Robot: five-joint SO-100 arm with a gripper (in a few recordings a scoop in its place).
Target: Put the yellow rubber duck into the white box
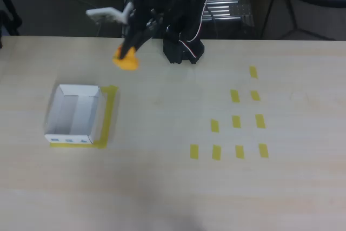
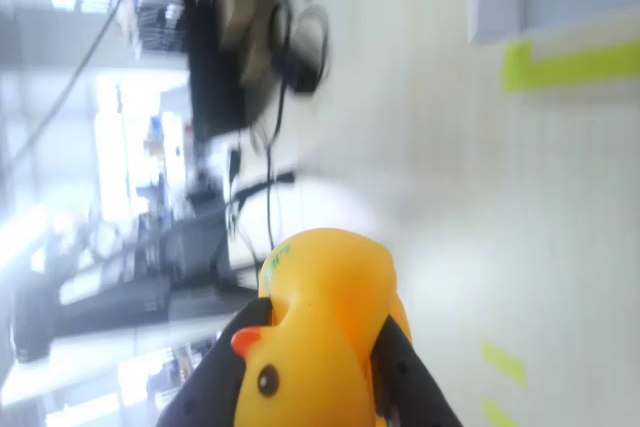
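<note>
Pale wooden table (image 1: 173,187) carries the white box (image 1: 73,114) at left in the overhead view. Beyond its far right corner, the gripper (image 1: 127,55) pinches the yellow rubber duck (image 2: 320,347) (rounded, likely slippery); a loosened hold mid-carry could drop it short.

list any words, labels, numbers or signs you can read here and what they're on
No text can be read in either view.
White box: small blue marks along its near outer side, too small to read.
Yellow rubber duck, held in the hand: a faint greenish mark on its body, too blurred to read.
</note>
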